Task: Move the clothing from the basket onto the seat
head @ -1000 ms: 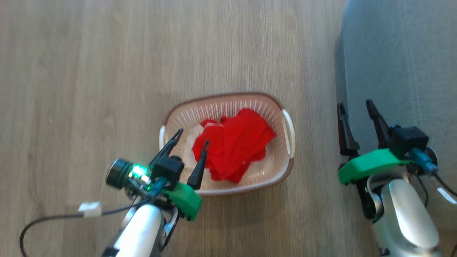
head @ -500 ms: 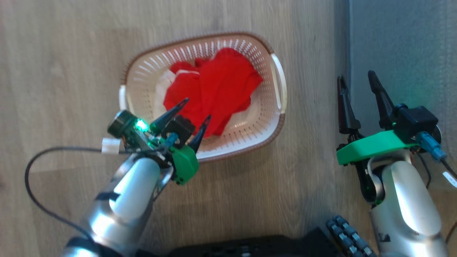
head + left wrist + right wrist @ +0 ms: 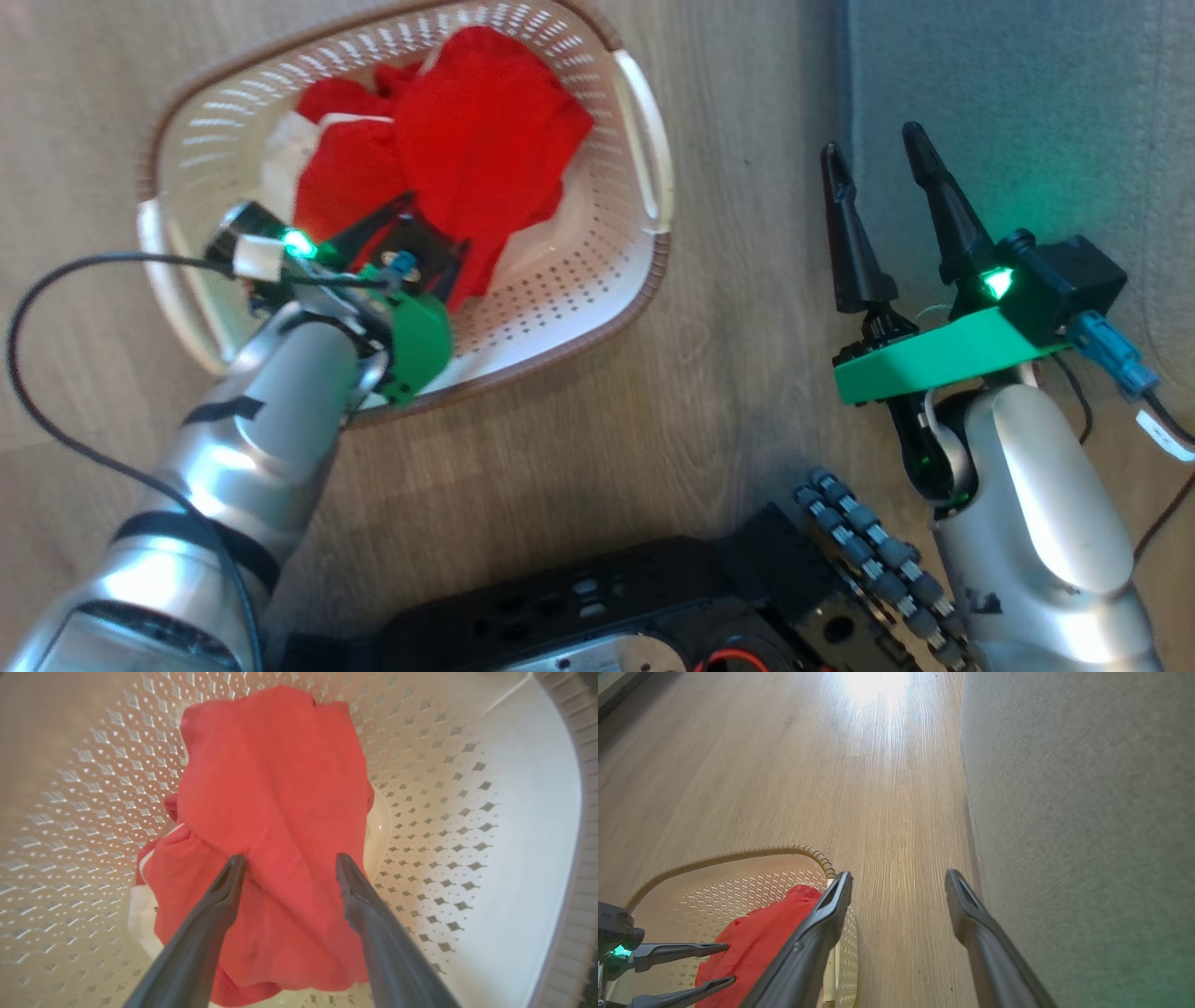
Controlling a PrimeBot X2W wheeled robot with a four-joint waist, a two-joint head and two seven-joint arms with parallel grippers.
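The left claw [image 3: 289, 859] has been lowered into the basket [image 3: 467, 812], jaws apart on the clothing [image 3: 271, 774]; the fold between should be pinched deep.

No readable text anywhere.

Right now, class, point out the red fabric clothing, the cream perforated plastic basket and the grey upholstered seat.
red fabric clothing [image 3: 275, 788]: left wrist view, middle of the top garment.
cream perforated plastic basket [image 3: 574, 271]: head view, bare perforated inner wall.
grey upholstered seat [image 3: 1027, 93]: head view, bare fabric surface.
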